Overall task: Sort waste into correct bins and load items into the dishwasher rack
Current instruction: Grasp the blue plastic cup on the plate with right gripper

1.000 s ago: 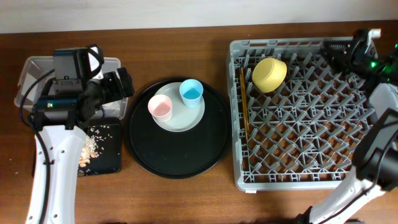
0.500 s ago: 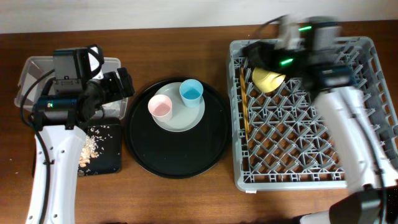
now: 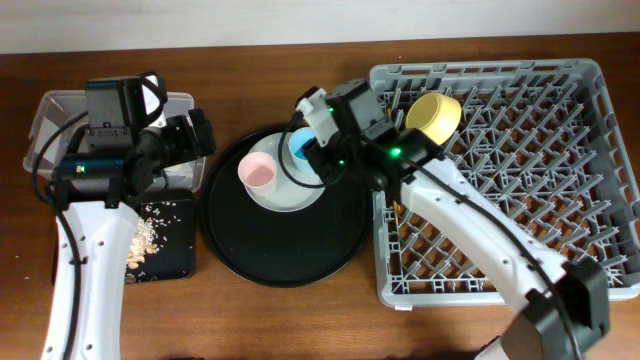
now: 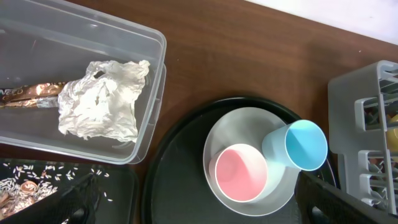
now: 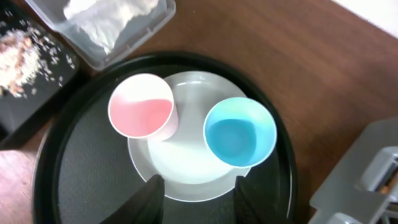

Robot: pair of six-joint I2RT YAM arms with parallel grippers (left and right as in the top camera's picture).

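Observation:
A pink cup (image 3: 257,173) and a light blue cup (image 3: 301,152) stand on a pale round plate (image 3: 290,196). My right gripper (image 3: 314,148) hovers open and empty just above the blue cup (image 5: 239,132); its fingers (image 5: 199,190) frame the plate's near rim (image 5: 186,180). The yellow bowl (image 3: 433,117) and the chopsticks (image 3: 392,170) lie in the grey rack (image 3: 520,200). My left gripper (image 3: 195,135) is open and empty at the clear box (image 3: 55,105), which holds the napkin (image 4: 102,99) and the gold-brown wrapper (image 4: 28,94). Food scraps (image 3: 145,240) lie in the flat black tray (image 3: 170,250).
The plate and cups sit on a large round black tray (image 3: 285,255) between the bins and the rack. My right arm crosses the rack's left edge and hides part of the chopsticks. Bare wooden table (image 3: 300,320) shows along the front.
My right arm has swung from the rack's far right corner, left across the rack, to above the cups on the round tray. The left arm has not moved.

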